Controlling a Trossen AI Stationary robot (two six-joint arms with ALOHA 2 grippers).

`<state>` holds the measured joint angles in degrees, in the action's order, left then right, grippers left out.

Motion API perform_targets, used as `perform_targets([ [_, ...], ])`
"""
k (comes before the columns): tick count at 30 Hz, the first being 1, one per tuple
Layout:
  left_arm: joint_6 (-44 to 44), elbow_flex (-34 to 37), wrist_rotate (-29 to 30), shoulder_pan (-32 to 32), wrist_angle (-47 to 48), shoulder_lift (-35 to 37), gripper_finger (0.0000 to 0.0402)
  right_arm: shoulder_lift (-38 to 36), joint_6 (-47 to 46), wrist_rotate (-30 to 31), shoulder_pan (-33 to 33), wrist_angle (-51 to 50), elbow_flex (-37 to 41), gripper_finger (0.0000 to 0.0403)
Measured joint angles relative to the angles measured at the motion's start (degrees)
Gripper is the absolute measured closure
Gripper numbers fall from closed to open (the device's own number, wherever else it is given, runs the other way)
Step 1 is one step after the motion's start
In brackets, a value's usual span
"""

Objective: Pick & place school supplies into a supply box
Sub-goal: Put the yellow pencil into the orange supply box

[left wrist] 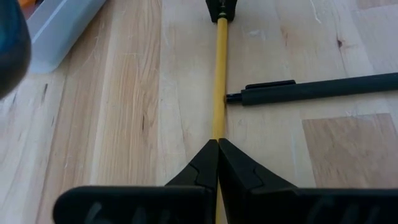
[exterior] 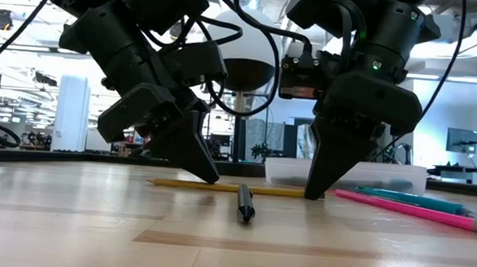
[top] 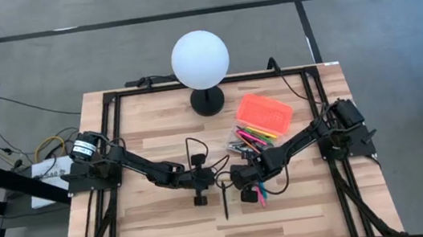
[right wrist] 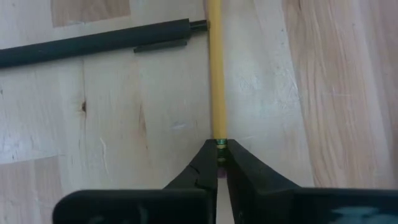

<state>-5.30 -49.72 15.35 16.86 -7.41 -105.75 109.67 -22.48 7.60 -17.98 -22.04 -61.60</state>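
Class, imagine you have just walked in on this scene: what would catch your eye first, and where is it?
Both grippers pinch one yellow pencil lying mid-table: the left gripper at one end, the right gripper at the other, both shut. A black pen lies just beside it. Behind them a white globe lamp stands at the table's far edge, with the orange-lidded box and a bunch of coloured pens to its right.
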Motion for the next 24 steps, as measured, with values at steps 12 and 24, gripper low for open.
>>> perform_targets([
  [12, 0.02, 0.00, -1.15, 0.02, 0.70, 0.25, 0.0401, -1.29, 0.24, 0.72, 0.00, -4.10, -1.89, 0.0400],
  [24, 0.66, 0.00, 1.46, 0.17, 0.18, 0.28, 0.0401, -1.47, -0.56, 1.19, -1.85, -5.12, -2.24, 0.0401],
])
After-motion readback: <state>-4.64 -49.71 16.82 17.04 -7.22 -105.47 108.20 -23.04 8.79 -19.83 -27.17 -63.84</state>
